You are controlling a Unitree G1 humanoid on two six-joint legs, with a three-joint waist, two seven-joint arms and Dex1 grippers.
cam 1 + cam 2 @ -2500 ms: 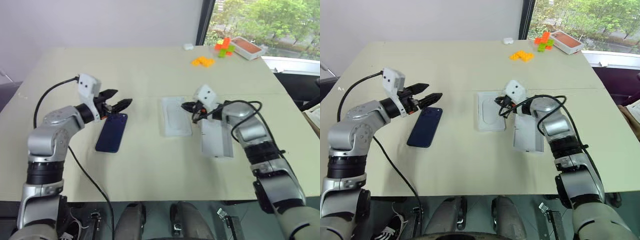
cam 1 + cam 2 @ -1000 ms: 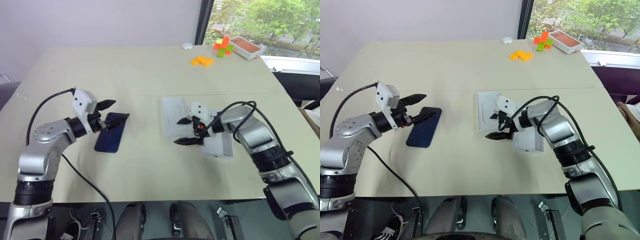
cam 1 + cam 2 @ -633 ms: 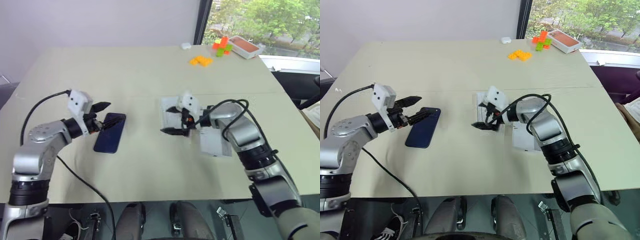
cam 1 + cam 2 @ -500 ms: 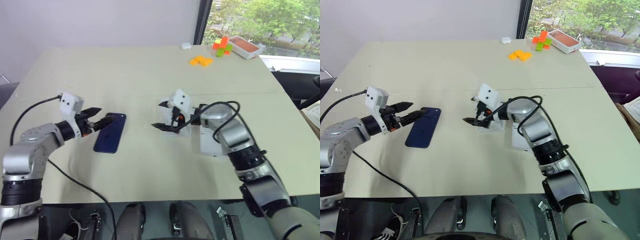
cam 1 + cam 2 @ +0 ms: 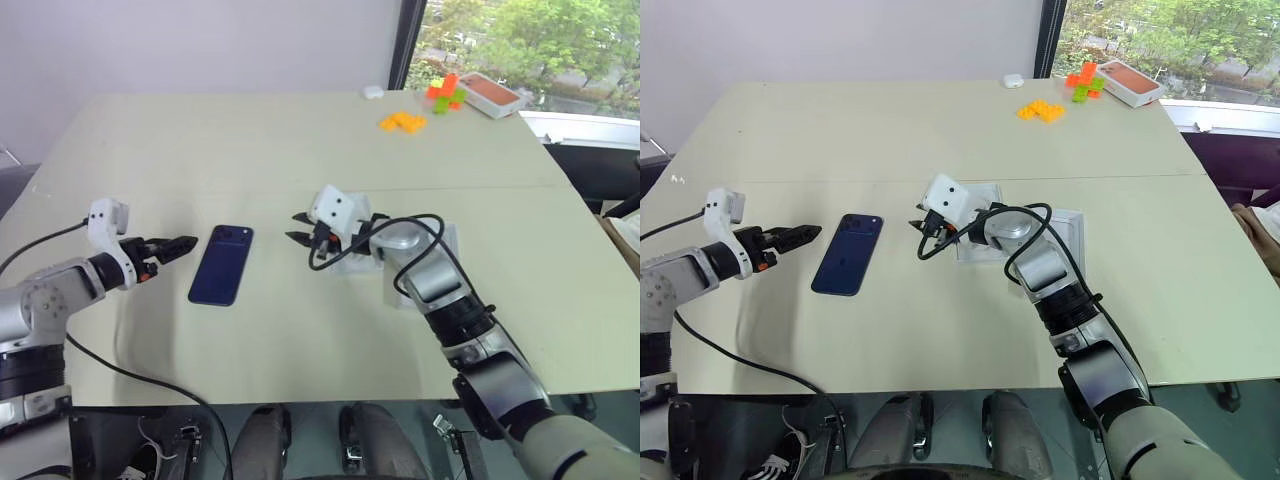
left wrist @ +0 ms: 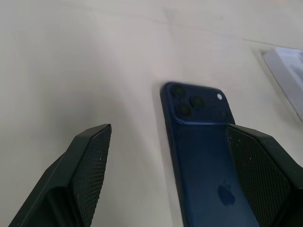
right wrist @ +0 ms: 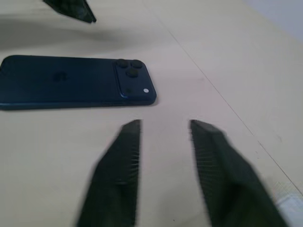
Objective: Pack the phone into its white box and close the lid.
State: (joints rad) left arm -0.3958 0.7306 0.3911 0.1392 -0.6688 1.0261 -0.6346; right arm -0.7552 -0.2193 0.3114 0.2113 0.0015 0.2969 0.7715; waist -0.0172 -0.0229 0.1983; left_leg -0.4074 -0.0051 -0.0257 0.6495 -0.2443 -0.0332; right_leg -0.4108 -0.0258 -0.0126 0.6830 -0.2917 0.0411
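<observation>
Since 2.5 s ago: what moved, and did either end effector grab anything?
The right end effector swung from over the white box toward the robot's left, past the insert, and now points at the phone. The left end effector pulled back leftward off the phone's camera end and is clear of it. Nothing was grabbed or released. Phone, box and insert stayed put.

**Phone bare on bench, a claw either side**

Phone (image 5: 222, 265) lies face down on the bench (image 5: 250, 150), camera bump at its far end. Left claw (image 5: 180, 245) just beside it, fingers parted, empty. Right claw (image 5: 298, 227) on its other side, near, holding nothing. White box (image 5: 432, 262) behind the right arm, partly hidden. Orange blocks (image 5: 405, 122) and orange-topped box (image 5: 492, 95) at far edge.
</observation>
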